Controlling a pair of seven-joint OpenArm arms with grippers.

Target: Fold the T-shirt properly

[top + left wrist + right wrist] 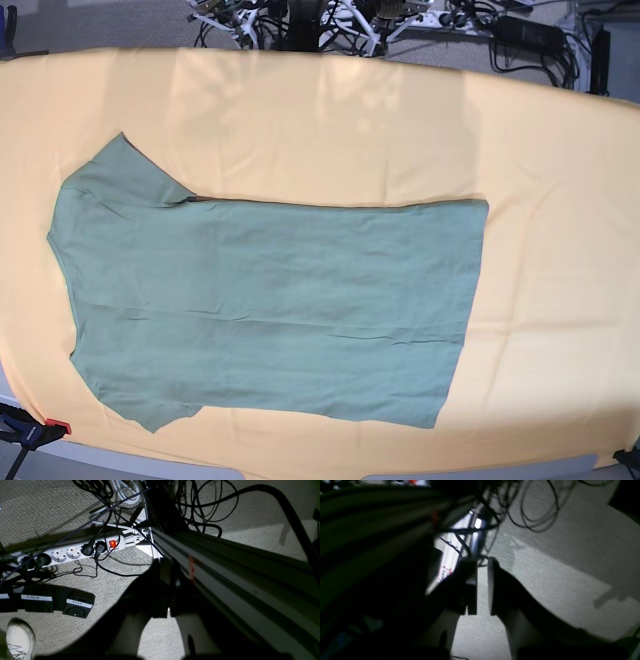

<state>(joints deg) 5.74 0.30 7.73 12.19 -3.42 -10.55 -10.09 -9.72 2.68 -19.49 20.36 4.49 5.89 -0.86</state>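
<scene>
The sage-green T-shirt (270, 310) lies spread flat on the yellow-orange cloth (540, 180), sleeves toward the left and hem toward the right. Neither gripper appears in the base view. In the left wrist view my left gripper (170, 566) hangs below the table beside the frame rail, pointing at the carpeted floor, shut and empty. The right wrist view is blurred and shows my right gripper (482, 565) also aimed at the floor, a narrow gap between its fingers with nothing in it. Both are well away from the T-shirt.
Under the table, a white power strip (72, 551) with a lit red switch lies among tangled black cables (205, 502). Black labelled pedal boxes (57, 601) and a white shoe (18, 640) sit on the floor. An aluminium rail (225, 565) runs alongside. A clamp (35, 432) grips the table's near-left corner.
</scene>
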